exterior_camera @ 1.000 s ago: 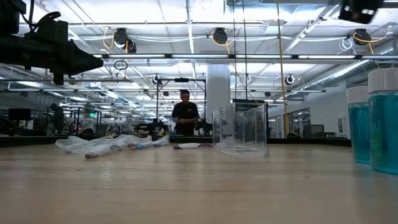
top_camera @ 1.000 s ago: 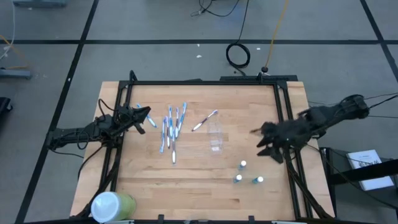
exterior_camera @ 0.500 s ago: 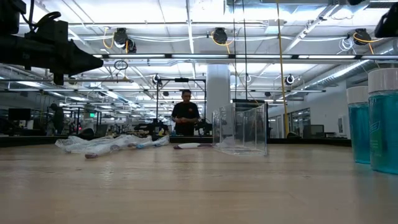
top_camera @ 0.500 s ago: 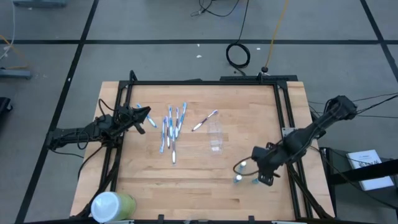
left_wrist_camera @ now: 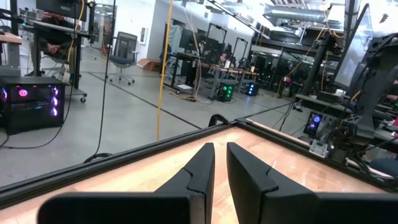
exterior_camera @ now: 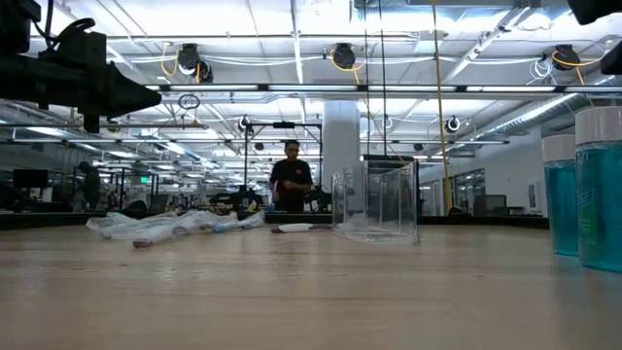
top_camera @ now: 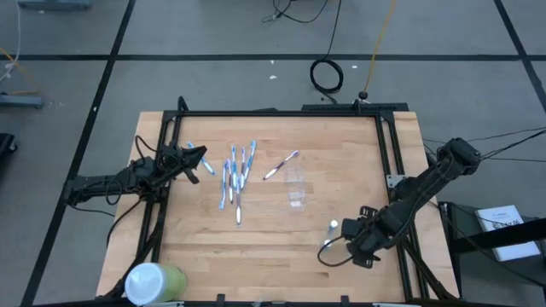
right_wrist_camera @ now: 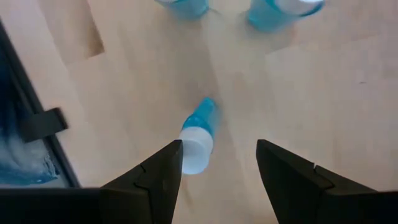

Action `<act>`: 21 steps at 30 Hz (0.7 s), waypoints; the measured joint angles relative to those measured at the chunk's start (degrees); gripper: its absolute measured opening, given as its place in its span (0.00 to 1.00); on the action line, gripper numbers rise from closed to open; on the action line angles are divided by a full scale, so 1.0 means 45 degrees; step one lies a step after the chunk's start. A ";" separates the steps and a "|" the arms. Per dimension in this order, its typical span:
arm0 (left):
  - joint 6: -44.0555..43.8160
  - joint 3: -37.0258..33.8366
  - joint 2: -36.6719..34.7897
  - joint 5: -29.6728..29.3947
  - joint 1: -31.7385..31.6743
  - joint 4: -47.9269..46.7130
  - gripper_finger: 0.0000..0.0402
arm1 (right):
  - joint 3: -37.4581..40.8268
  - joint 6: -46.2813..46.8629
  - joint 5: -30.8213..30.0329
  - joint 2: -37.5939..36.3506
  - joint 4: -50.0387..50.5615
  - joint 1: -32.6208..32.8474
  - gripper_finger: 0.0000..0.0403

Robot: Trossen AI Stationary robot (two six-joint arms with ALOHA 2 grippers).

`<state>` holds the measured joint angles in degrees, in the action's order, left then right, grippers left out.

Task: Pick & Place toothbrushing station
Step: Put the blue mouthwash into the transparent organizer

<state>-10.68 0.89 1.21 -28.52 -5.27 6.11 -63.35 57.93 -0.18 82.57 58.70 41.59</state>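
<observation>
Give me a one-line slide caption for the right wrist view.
Open right tool poised above a small blue white-capped tube on the light wooden table, two more tubes beyond.

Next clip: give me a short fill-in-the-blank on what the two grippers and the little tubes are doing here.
1. The right gripper hangs over the white-capped tubes with its fingers ____.
2. The left gripper waits by the toothbrushes, its fingers nearly ____.
3. The clear cup holds ____ toothbrushes.

Missing words: open; shut; no
</observation>
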 joint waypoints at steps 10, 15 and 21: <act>-0.0005 0.0000 0.0000 -0.0003 0.0000 0.0000 0.12 | 0.0049 0.0160 0.0016 -0.0157 -0.0170 0.0036 0.49; 0.0000 0.0000 0.0000 -0.0003 0.0002 0.0000 0.12 | 0.0063 0.0304 -0.0311 -0.0361 -0.0103 0.0032 0.49; 0.0000 0.0000 0.0000 -0.0003 -0.0002 0.0000 0.12 | 0.0063 0.0306 -0.0293 -0.0366 0.0041 0.0032 0.49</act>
<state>-10.68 0.89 1.21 -28.53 -5.28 6.11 -63.07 59.31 -1.50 80.93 58.89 41.74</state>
